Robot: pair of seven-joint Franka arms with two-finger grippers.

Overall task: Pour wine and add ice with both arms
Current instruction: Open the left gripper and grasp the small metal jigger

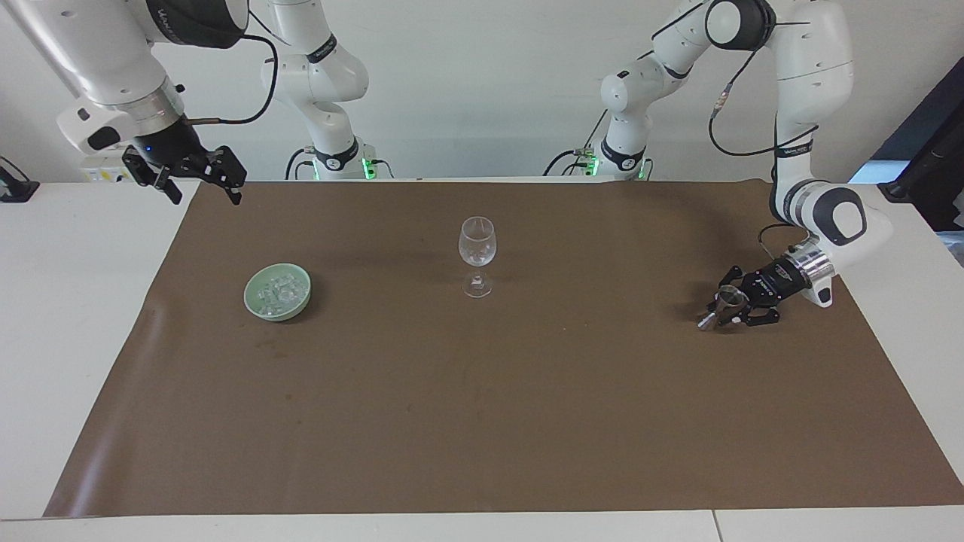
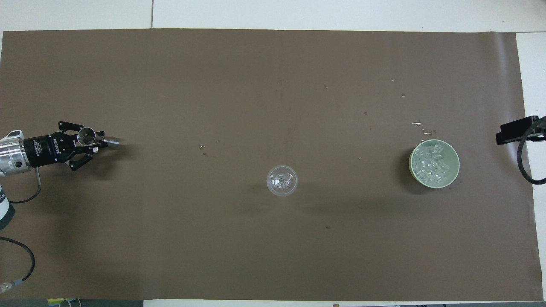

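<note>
Jigger (image 1: 721,306) lies on its side in the left gripper's (image 1: 732,309) closing jaws, mouth toward the glass (image 1: 477,242); right gripper (image 1: 197,179) waits open

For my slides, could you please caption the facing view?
Left gripper closes on a metal jigger; empty wine glass and bowl of ice wait.

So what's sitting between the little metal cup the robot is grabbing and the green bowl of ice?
Only the wine glass stands between the metal cup and the green bowl of ice; otherwise bare brown mat, clearest overhead.
</note>
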